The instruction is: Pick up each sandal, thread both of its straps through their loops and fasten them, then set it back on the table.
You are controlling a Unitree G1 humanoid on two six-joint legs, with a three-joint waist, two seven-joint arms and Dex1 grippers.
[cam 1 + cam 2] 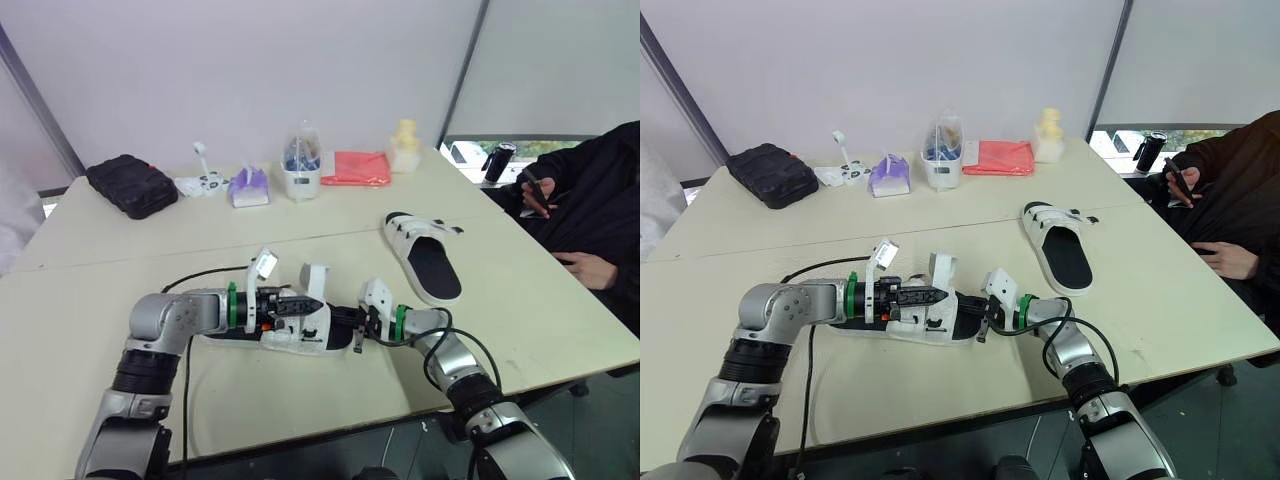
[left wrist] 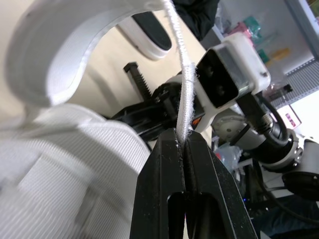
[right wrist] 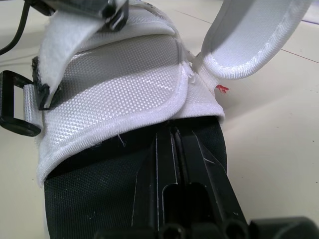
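Robot's working on the near sandal (image 1: 290, 335), which is lying on the table (image 1: 90, 290) by the front edge, btwn the two arms. The left gripper (image 1: 303, 303) is pinching a white strap (image 2: 185, 94) by its thin edge, fingers closed tight on it, w/ the strap standing up off the shoe. The right gripper (image 1: 362, 330) is sitting at the opposite end, fingers pressed together and lying along the black footbed (image 3: 89, 199) under the white upper. Can't tell if it's actually gripping anything or just bracing. A second strap (image 3: 254, 35) is curling up loose, and its black loop (image 3: 12, 112) at the shoe's side is showing nothing through it. So I'm reading this as the threading step on the first shoe, w/ nothing fastened yet. The other sandal (image 1: 430, 262) is lying further back on the right, well apart; can't tell how its straps stand. Next move prob needs the left gripper pulling the threaded strap snug and folding it back w/o twisting it, the right one steadying the shoe. That edge grip is looking thin, so it might slip
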